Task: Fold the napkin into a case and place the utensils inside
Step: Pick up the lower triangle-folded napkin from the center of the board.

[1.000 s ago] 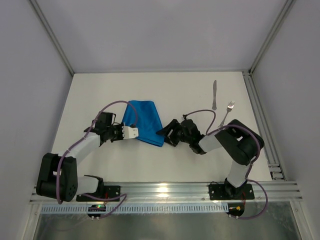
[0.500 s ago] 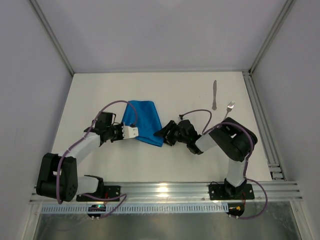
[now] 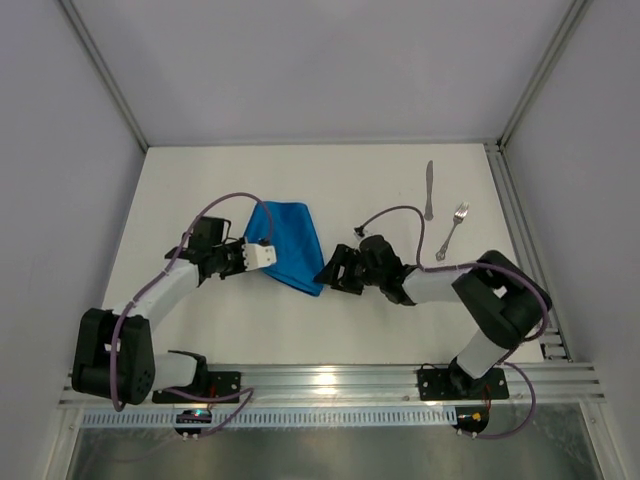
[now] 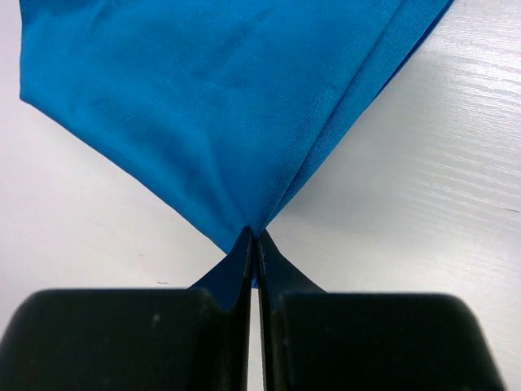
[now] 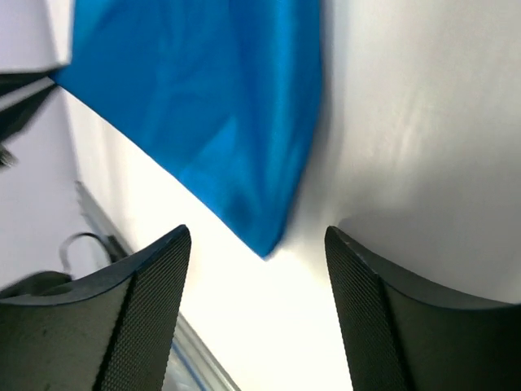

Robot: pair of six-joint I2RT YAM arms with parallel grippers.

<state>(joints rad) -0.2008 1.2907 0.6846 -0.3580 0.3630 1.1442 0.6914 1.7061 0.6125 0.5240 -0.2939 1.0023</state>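
Note:
The bright blue napkin (image 3: 288,242) lies folded on the white table (image 3: 200,190), left of centre. My left gripper (image 3: 266,254) is shut on the napkin's left corner; in the left wrist view the cloth (image 4: 220,106) fans out from the closed fingertips (image 4: 254,238). My right gripper (image 3: 328,274) is open and empty, just right of the napkin's near right corner, which shows between its jaws in the right wrist view (image 5: 244,163). The silver knife (image 3: 429,189) and fork (image 3: 453,228) lie at the far right, apart from both grippers.
A metal rail (image 3: 520,240) runs along the table's right edge. Grey enclosure walls stand at the left, back and right. The arm bases sit on an aluminium bar (image 3: 330,380) at the near edge.
My right arm has stretched out lower and its gripper sits slightly nearer, off the napkin's near corner. My left gripper has pulled the napkin's corner a little up and left.

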